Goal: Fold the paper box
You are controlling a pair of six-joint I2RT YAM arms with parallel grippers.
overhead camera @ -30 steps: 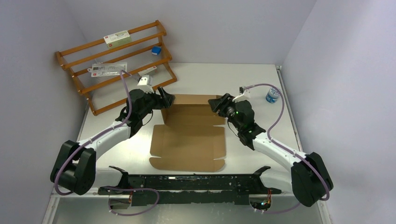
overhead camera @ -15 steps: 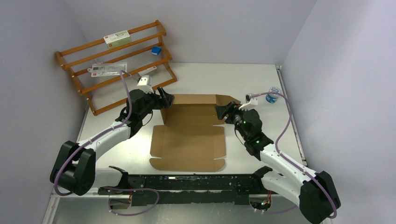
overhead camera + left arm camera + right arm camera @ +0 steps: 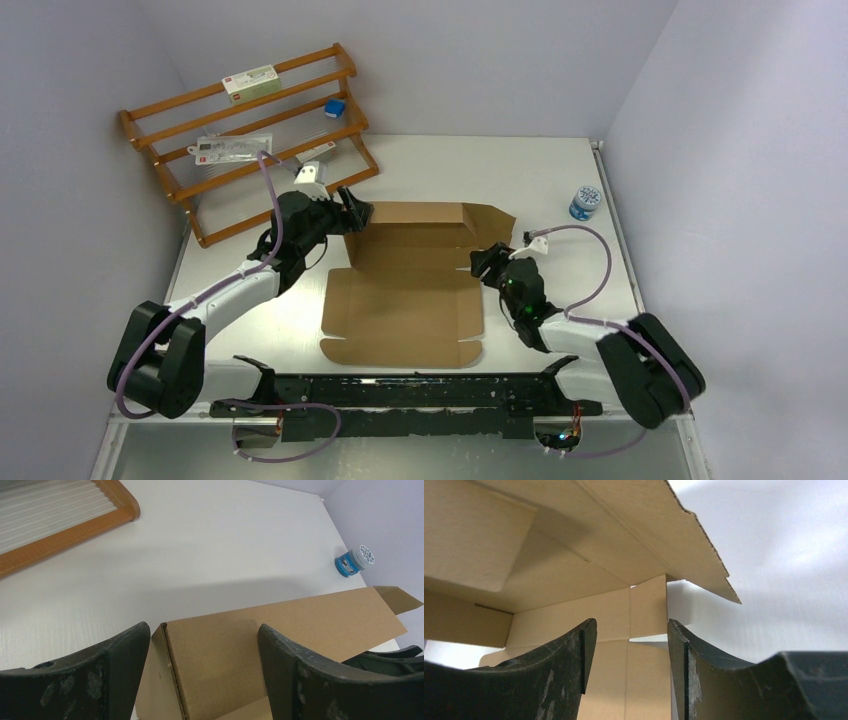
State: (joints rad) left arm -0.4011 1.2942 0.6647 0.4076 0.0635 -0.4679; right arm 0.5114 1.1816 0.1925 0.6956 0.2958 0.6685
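The paper box (image 3: 405, 310) is a brown cardboard sheet lying flat mid-table, with its far wall (image 3: 280, 620) folded upright. An end flap (image 3: 492, 217) at the wall's right end sticks out to the right. My left gripper (image 3: 355, 212) is open and straddles the wall's left corner (image 3: 167, 630), its fingers (image 3: 120, 670) on either side without clamping it. My right gripper (image 3: 483, 262) hangs low at the sheet's right edge, open. In the right wrist view the side tab (image 3: 646, 610) shows in the gap between its fingertips (image 3: 586, 645), beyond them and not held.
A wooden rack (image 3: 240, 130) with small packets leans at the back left, close behind the left arm. A blue and white jar (image 3: 584, 201) stands at the right rear. A black bar (image 3: 400, 390) runs along the near edge between the arm bases.
The right arm pulled back from the wall's right end toward the near side and dropped low. The end flap it had been at now splays out to the right. The left arm stayed put.
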